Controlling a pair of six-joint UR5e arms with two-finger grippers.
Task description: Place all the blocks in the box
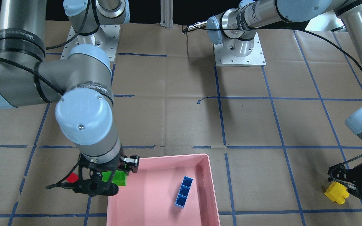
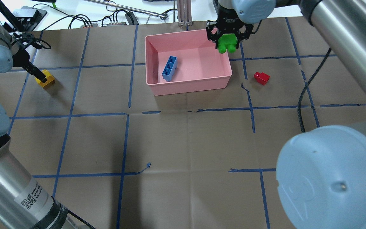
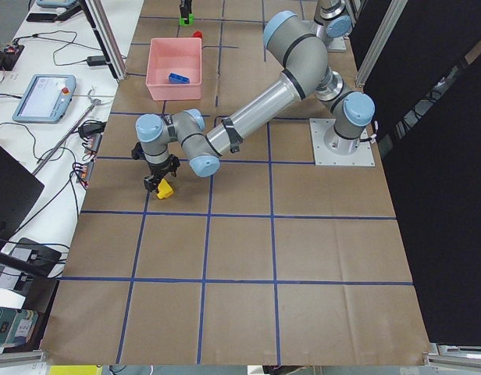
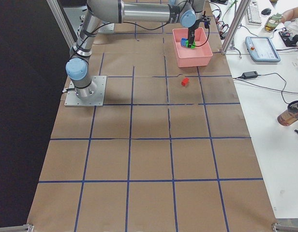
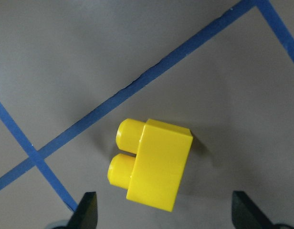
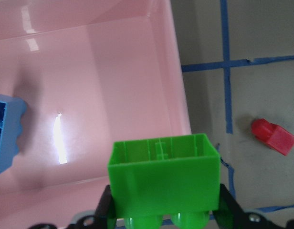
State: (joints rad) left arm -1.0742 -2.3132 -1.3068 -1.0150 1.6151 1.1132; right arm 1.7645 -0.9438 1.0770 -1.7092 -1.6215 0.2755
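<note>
My right gripper [image 2: 227,40] is shut on the green brick [image 2: 227,44] and holds it above the pink box's [image 2: 189,87] far right corner; the brick fills the lower middle of the right wrist view [image 6: 164,177]. The blue brick [image 2: 169,68] lies inside the box, hollow side up. The red brick [image 2: 261,78] lies on the table to the right of the box. My left gripper [image 5: 166,212] is open just above the yellow brick [image 5: 154,164], one finger on each side. The yellow brick [image 2: 45,78] lies on its side at the far left.
The table is covered in brown paper with a grid of blue tape. Cables and equipment lie beyond the far edge. The right arm's large elbow [image 2: 332,178] fills the near right of the overhead view.
</note>
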